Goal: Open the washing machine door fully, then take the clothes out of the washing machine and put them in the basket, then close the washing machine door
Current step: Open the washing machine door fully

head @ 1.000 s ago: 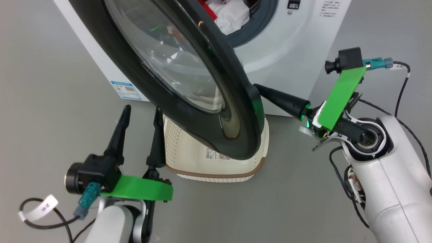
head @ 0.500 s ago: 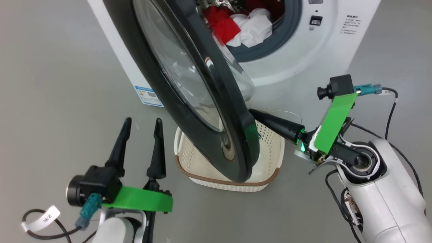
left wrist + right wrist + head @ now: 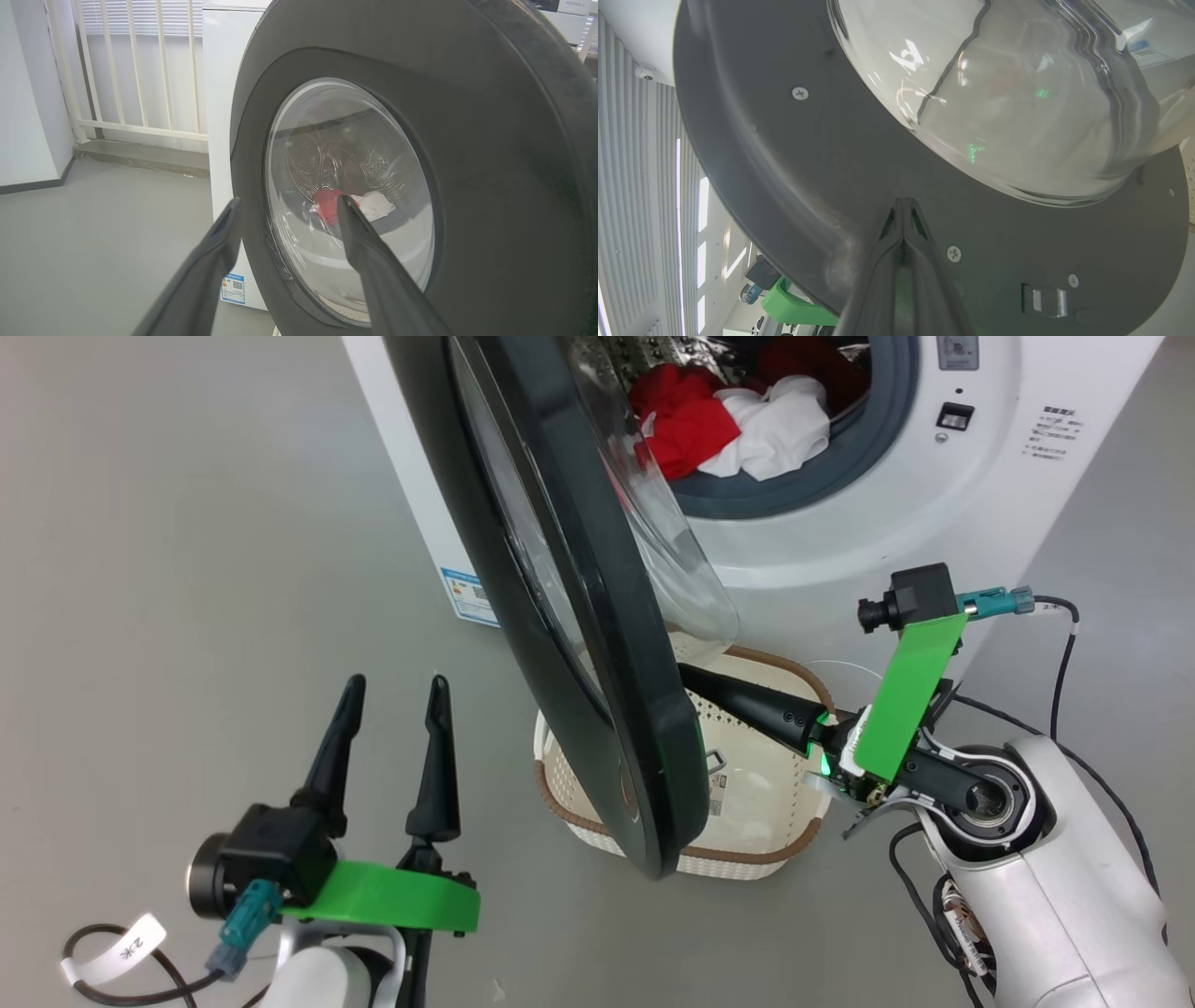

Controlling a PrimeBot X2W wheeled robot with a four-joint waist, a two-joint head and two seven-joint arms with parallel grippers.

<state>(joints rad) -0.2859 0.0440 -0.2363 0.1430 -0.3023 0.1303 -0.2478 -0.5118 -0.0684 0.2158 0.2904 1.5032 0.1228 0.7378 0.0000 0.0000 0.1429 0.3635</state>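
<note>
The washing machine door (image 3: pixel 597 644) stands nearly edge-on to my head view, its black rim hanging over the cream basket (image 3: pixel 756 854) on the floor. Behind it the white washing machine (image 3: pixel 840 560) shows red and white clothes (image 3: pixel 738 425) in the drum. My right gripper (image 3: pixel 691 677) is shut, its tips against the door's dark inner face (image 3: pixel 831 186) just below the glass bowl (image 3: pixel 1008 107); the right gripper (image 3: pixel 903 203) holds nothing. My left gripper (image 3: pixel 394 686) is open, apart from the door's outer side. The left gripper (image 3: pixel 287 203) faces the door glass (image 3: pixel 350 186), with the clothes (image 3: pixel 348 207) visible through it.
Grey floor (image 3: pixel 187 569) spreads to the left of the machine. A blue label (image 3: pixel 464 595) sits low on the machine's left side. A white railing (image 3: pixel 140 70) and a low step run behind the machine. The right arm's cable (image 3: pixel 1064 653) loops beside the machine front.
The head camera has shifted, so the whole scene sits further right and lower. The door has swung wider from the machine, with the shut right gripper staying on its inner face; more basket shows.
</note>
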